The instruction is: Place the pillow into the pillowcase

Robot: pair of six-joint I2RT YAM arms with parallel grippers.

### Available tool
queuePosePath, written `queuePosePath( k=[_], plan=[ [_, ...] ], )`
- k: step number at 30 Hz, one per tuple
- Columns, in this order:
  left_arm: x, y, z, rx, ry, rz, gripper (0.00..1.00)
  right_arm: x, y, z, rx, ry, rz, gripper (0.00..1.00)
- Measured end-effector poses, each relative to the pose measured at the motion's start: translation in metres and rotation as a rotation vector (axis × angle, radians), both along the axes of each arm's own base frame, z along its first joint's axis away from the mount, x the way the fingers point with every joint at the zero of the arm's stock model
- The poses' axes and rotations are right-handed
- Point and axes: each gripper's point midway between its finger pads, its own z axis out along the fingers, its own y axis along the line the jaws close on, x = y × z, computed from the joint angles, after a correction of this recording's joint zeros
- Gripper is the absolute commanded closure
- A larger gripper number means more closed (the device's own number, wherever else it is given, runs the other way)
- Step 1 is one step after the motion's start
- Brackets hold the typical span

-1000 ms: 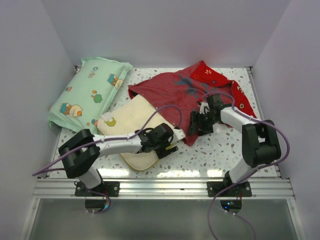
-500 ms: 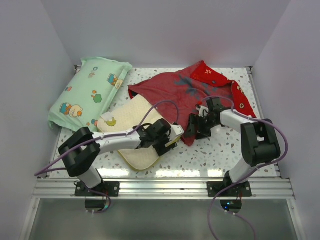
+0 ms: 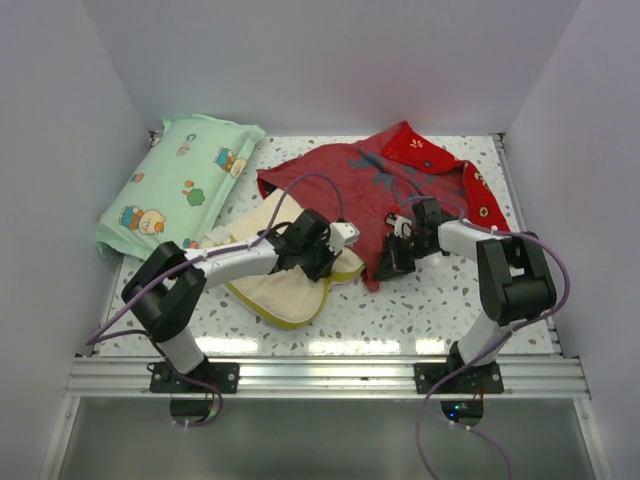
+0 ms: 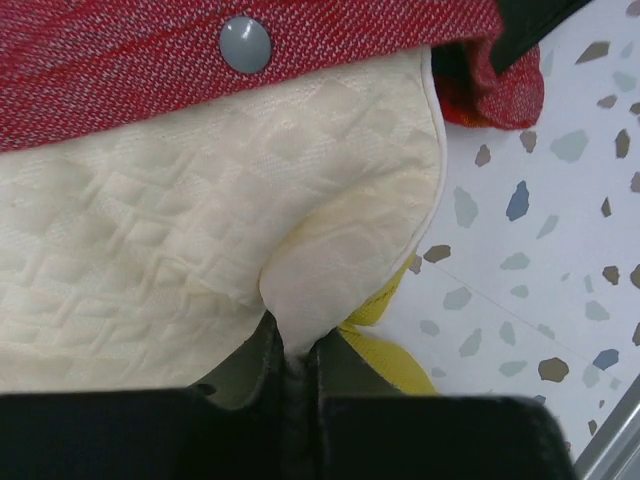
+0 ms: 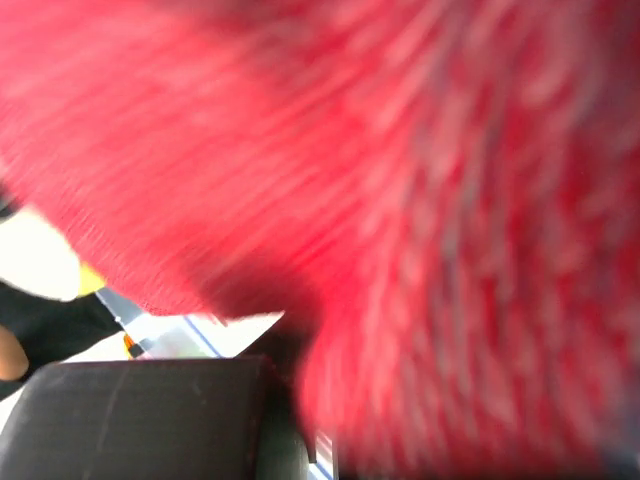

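The cream dimpled pillow (image 3: 272, 288) lies left of centre, its far part under the red pillowcase (image 3: 365, 180). My left gripper (image 3: 337, 262) is shut on the pillow's right corner. In the left wrist view the jaws pinch a fold of the pillow (image 4: 150, 250) at the left gripper (image 4: 293, 352), below the pillowcase (image 4: 120, 50) hem with its grey snap (image 4: 245, 43). My right gripper (image 3: 386, 262) is shut on the pillowcase's near edge. Blurred red pillowcase (image 5: 400, 150) fills the right wrist view above the right gripper (image 5: 300, 400).
A mint-green cartoon-print pillow (image 3: 170, 195) leans at the back left corner. White walls close in three sides. The speckled table (image 3: 430, 310) ends at an aluminium rail (image 3: 320, 375) in front, where both arm bases stand.
Both grippers have shut, the left on the pillow's corner and the right on the pillowcase edge. The left arm has moved away from the rail, dragging the pillow toward the case.
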Motion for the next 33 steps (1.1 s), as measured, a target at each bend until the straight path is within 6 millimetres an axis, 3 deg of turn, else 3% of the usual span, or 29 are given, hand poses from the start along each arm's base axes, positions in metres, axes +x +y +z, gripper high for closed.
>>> queuePosePath(
  k=[3,7,11,15,19,21,22,23,24,26,28,30,33],
  plan=[
    [0.013,-0.004,0.014,-0.078,0.025,0.012,1.00,0.007,0.010,0.030,0.060,-0.079,0.027,1.00],
    [0.031,-0.019,0.043,-0.171,0.007,0.046,1.00,0.017,0.037,0.089,0.141,-0.262,0.142,1.00],
    [0.053,-0.033,0.082,-0.264,-0.016,0.118,1.00,-0.004,0.065,0.133,0.202,-0.396,0.291,1.00],
    [0.078,-0.035,0.108,-0.354,-0.028,0.222,1.00,-0.036,0.067,0.146,0.236,-0.394,0.388,1.00],
    [0.094,-0.032,0.107,-0.389,-0.042,0.286,0.99,-0.055,0.060,0.140,0.241,-0.347,0.444,1.00],
    [0.092,-0.033,0.095,-0.384,-0.029,0.275,0.75,-0.060,0.056,0.134,0.229,-0.328,0.460,0.95],
    [0.089,-0.034,0.088,-0.374,-0.016,0.262,0.47,-0.063,0.055,0.131,0.222,-0.314,0.466,0.82],
    [0.085,-0.034,0.081,-0.360,-0.008,0.234,0.05,-0.064,0.054,0.128,0.217,-0.299,0.471,0.48],
    [0.077,-0.032,0.071,-0.339,0.018,0.209,0.04,-0.067,0.052,0.123,0.209,-0.274,0.481,0.47],
    [0.060,-0.024,0.065,-0.315,0.021,0.099,0.00,-0.071,0.047,0.119,0.173,-0.230,0.494,0.37],
    [0.033,0.001,0.065,-0.289,0.044,0.009,0.00,-0.065,0.043,0.123,0.130,-0.229,0.510,0.33],
    [0.022,0.025,0.082,-0.292,0.041,-0.027,0.00,-0.046,0.045,0.135,0.099,-0.288,0.516,0.30],
    [0.044,0.069,0.125,-0.332,-0.061,0.020,0.00,0.003,0.052,0.161,0.028,-0.445,0.499,0.30]
  ],
)
